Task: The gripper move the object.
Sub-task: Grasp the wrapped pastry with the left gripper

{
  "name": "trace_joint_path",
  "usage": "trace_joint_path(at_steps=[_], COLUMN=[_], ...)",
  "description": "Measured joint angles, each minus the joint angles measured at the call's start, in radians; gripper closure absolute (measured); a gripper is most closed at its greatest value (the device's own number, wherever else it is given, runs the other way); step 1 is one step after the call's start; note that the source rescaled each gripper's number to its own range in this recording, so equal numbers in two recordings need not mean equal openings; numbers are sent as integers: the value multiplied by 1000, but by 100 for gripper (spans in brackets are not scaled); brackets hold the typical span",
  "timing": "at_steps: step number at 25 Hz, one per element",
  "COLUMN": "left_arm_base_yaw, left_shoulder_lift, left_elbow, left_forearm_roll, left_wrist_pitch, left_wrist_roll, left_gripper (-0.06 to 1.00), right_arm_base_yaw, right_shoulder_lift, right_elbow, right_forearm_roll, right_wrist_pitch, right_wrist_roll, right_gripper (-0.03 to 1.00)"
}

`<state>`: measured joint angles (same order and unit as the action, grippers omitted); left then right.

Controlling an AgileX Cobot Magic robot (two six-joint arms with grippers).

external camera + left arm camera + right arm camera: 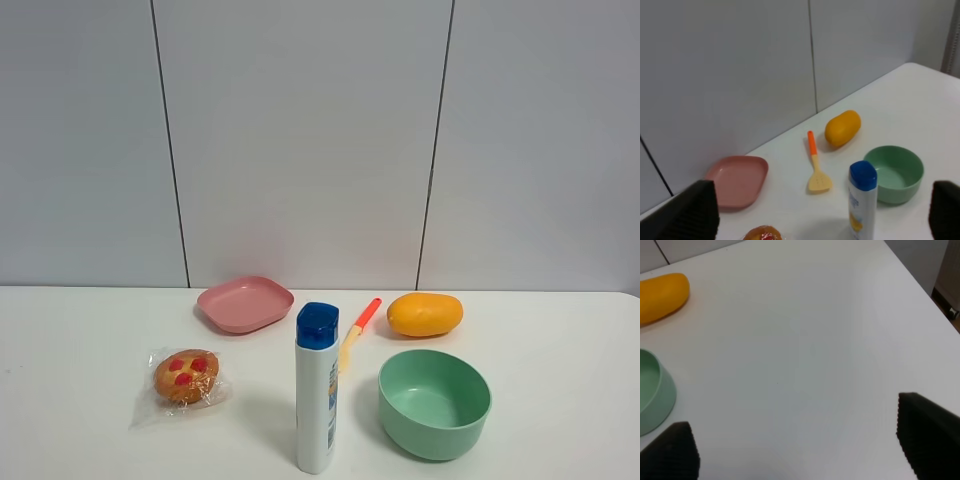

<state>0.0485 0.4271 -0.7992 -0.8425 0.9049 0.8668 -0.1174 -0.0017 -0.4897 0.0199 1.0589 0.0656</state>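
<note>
The golden-brown pastry [186, 376] with red dots lies in clear crinkly plastic on the white table, front left. Its top edge also shows in the left wrist view [763, 233]. No arm shows in the high view. The left gripper [822, 220] is open, its black fingertips [692, 212] far apart and well above the table, with nothing between them. The right gripper [800, 450] is open and empty over bare table to the right of the bowl, its fingertips [927, 432] wide apart.
A pink plate [245, 303] sits at the back left. A white bottle [317, 390] with a blue cap stands at front centre. An orange-and-yellow spatula [358, 325], a mango [425, 314] and a green bowl [435, 402] lie to the right.
</note>
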Motion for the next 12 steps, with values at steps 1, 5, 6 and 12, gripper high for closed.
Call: trace_joint_path(at_steps=[1,5,6,12], left_arm_base_yaw=[0,0,0,0], left_shoulder_lift=[25,138,169,365], left_elbow=[0,0,0,-22], left_forearm_roll=[-25,-134,-159,-228], left_wrist_pitch=[-2,-21,-29,-145], left_wrist_roll=[39,191,224,354], left_gripper=[9,9,9,9], right_arm_base_yaw=[0,0,0,0], right_shoulder_lift=[0,0,0,0], right_elbow=[0,0,0,0], right_forearm_roll=[0,0,0,0], right_wrist_pitch=[0,0,0,0], right_wrist_roll=[0,0,0,0], right_gripper=[-3,-3,-3,-3])
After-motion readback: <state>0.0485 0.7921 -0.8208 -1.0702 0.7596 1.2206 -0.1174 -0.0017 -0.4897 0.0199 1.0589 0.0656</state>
